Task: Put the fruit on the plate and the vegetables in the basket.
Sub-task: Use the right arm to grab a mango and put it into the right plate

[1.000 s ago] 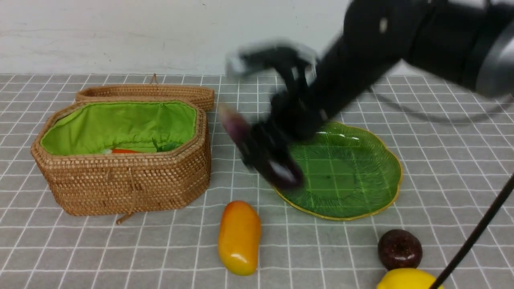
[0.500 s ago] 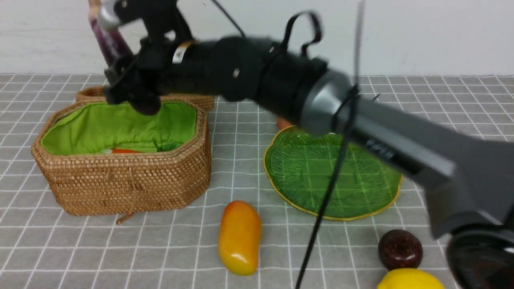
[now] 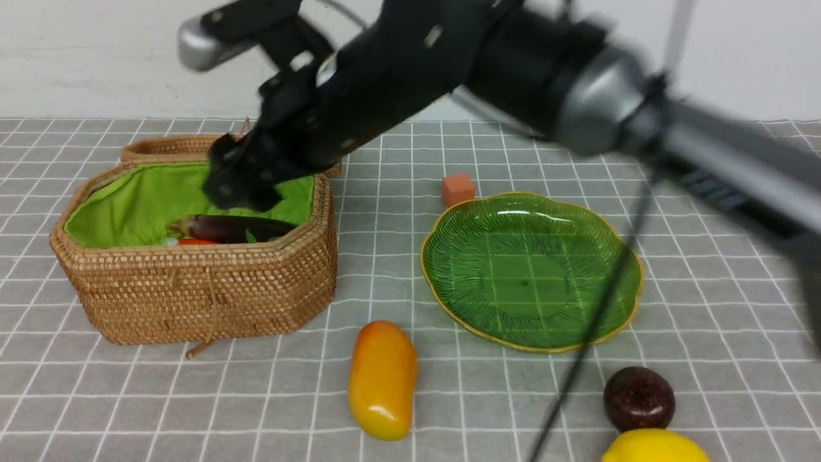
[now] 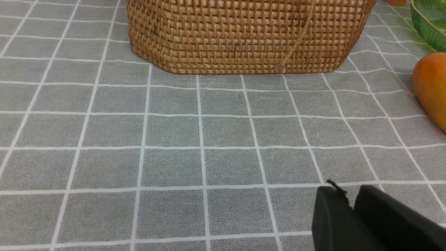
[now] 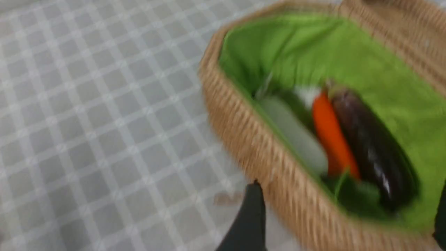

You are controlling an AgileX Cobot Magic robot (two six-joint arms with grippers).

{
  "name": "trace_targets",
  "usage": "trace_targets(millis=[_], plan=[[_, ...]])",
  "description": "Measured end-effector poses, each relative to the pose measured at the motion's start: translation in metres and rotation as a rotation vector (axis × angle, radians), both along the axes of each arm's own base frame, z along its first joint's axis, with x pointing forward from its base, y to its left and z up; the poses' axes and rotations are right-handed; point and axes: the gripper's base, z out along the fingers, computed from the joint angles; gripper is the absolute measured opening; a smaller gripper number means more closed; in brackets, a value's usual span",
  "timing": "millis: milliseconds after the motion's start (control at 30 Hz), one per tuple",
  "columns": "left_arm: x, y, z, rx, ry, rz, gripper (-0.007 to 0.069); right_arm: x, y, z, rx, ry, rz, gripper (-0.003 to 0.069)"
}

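Observation:
The dark purple eggplant (image 3: 240, 228) lies inside the woven basket (image 3: 192, 289), beside the red-orange piece (image 5: 329, 134) and the white radish (image 5: 296, 134). My right gripper (image 3: 240, 186) hangs just above the basket's green lining. It is open, with nothing between its fingers (image 5: 251, 216). The green plate (image 3: 532, 269) holds nothing. The mango (image 3: 382, 378) lies on the cloth in front of it. The maroon fruit (image 3: 639, 398) and lemon (image 3: 651, 447) sit at the near right. My left gripper (image 4: 352, 198) is slightly open, low over the cloth in front of the basket (image 4: 244, 35).
A small orange cube (image 3: 458, 190) sits behind the plate. The basket's lid (image 3: 186, 146) leans behind the basket. My right arm (image 3: 564, 70) stretches across above the plate, with a black cable (image 3: 590, 346) dangling over the plate's near edge.
My right arm swung left from the plate to over the basket carrying the eggplant. The gripper opened, and the eggplant now lies in the basket. The left gripper stayed put.

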Motion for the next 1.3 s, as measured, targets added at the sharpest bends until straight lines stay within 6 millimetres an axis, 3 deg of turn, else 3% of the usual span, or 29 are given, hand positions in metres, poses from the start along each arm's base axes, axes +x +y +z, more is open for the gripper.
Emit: trace_targets(millis=[100,200,267,433,567,667,833,967,1133,1200,1300], plan=[[0.0,0.0,0.0,0.0,0.0,0.0,0.0092,-0.025,-0.037,0.036,-0.075,0.127,-0.051,0.0564],[0.0,0.0,0.0,0.0,0.0,0.0,0.0092,-0.031,-0.046,0.04,-0.098,0.2,-0.132,0.0546],[0.0,0.0,0.0,0.0,0.0,0.0,0.0092,-0.033,-0.05,0.028,-0.105,0.329,-0.307,0.0541],[0.0,0.0,0.0,0.0,0.0,0.0,0.0092,-0.036,-0.04,-0.025,-0.172,0.554,-0.595,0.0552],[0.0,0.0,0.0,0.0,0.0,0.0,0.0092,-0.036,-0.019,-0.107,-0.285,0.703,-0.801,0.0573],[0.0,0.0,0.0,0.0,0.0,0.0,0.0092,-0.028,-0.011,-0.144,-0.313,0.727,-0.842,0.058],[0.0,0.0,0.0,0.0,0.0,0.0,0.0098,-0.017,-0.002,-0.18,-0.315,0.721,-0.859,0.0583],[0.0,0.0,0.0,0.0,0.0,0.0,0.0103,-0.015,0.0,-0.19,-0.325,0.721,-0.862,0.0556],[0.0,0.0,0.0,0.0,0.0,0.0,0.0103,-0.016,-0.001,-0.186,-0.332,0.705,-0.842,0.0525],[0.0,0.0,0.0,0.0,0.0,0.0,0.0103,-0.017,-0.003,-0.179,-0.334,0.688,-0.816,0.0525],[0.0,0.0,0.0,0.0,0.0,0.0,0.0106,-0.021,-0.008,-0.15,-0.31,0.639,-0.762,0.0525]])
